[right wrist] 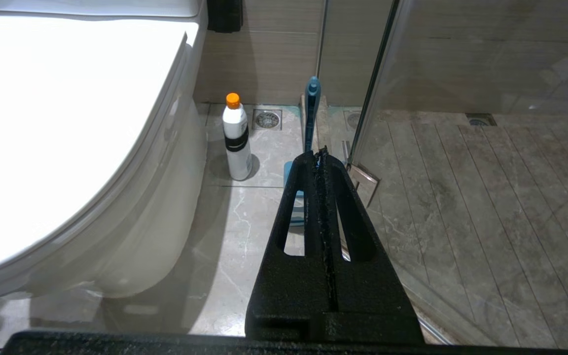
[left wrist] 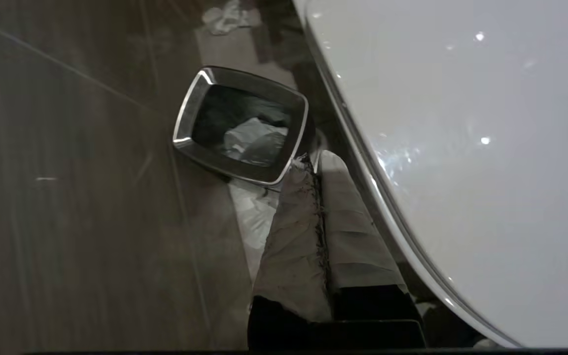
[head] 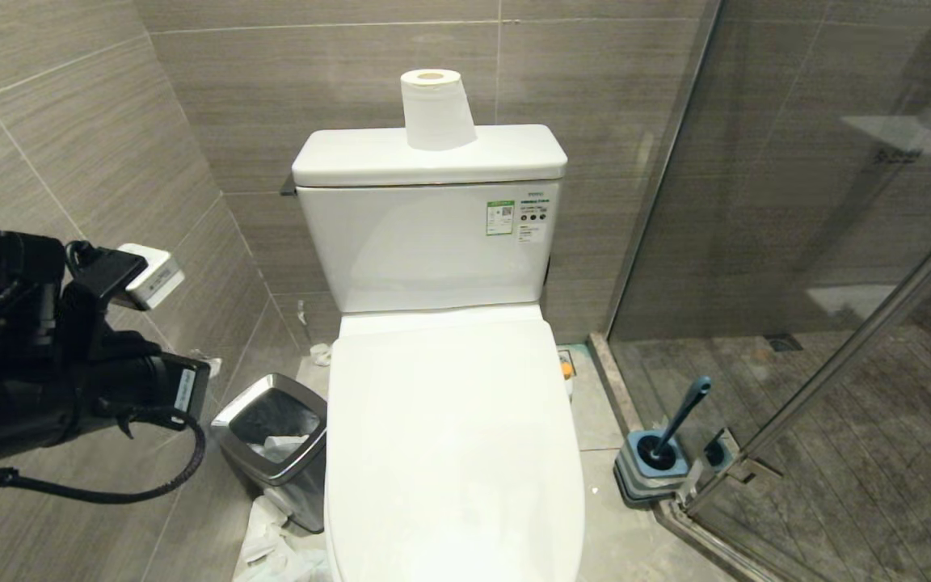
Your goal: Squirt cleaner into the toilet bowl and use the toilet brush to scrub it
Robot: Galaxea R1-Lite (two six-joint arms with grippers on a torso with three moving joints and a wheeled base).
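Observation:
The toilet bowl (head: 449, 436) is white, and its closed lid hides the inside. The cleaner is on the floor by the toilet's right side. The toilet brush (head: 682, 416) has a slate-blue handle and stands in its striped holder (head: 645, 475) on the floor to the toilet's right, by the glass door. My left arm (head: 69, 380) hangs at the toilet's left. In the left wrist view the left gripper (left wrist: 313, 165) is shut and empty, its taped fingers pointing down between the bin and the lid's edge (left wrist: 461, 148). The right gripper (right wrist: 319, 153) is shut and empty, low on the toilet's right, facing the toilet brush (right wrist: 311, 113).
A steel-rimmed black bin (head: 275, 436) holding paper stands left of the toilet, with crumpled paper (head: 271, 541) on the floor beside it. A white bottle with an orange cap (right wrist: 236, 138) stands by the toilet's right side. A paper roll (head: 436, 109) sits on the tank. The glass shower door (head: 797, 283) closes off the right.

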